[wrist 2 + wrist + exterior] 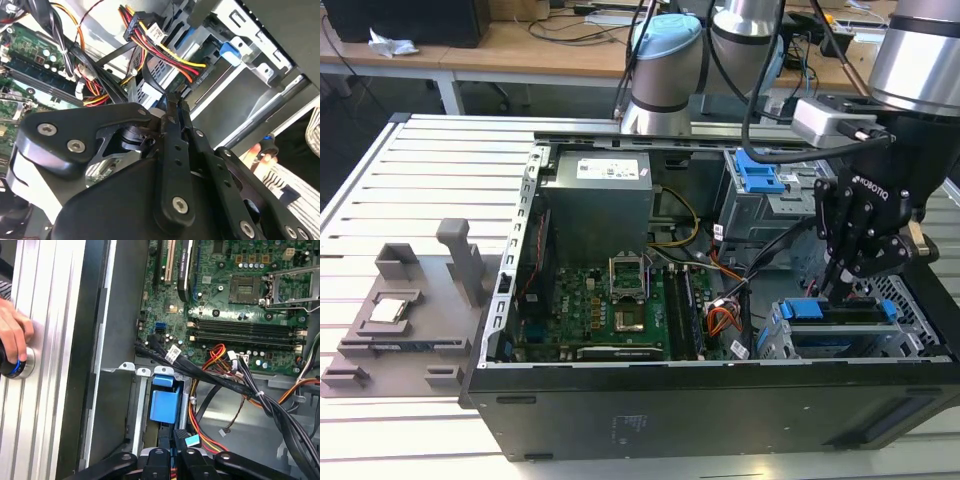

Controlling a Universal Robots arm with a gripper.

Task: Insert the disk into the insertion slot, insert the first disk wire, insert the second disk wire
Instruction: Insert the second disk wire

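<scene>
The disk [840, 312] sits in the insertion slot [910, 345] inside the open computer case [620, 420], at the bench's [380, 190] near edge. The tool [843, 290] hangs just above it, fingers [175, 120] pinched together on a black wire connector [181, 437].

The gripper [847, 283] covers part of the disk [840, 312] in the exterior view, and its fingertips are lost among the wires [165, 52] in the second wrist view, so the grip cannot be told. The slot [910, 335] lies wholly inside the exterior view, near its right edge. In the first wrist view the edge cuts off a hand [12, 335].
</scene>
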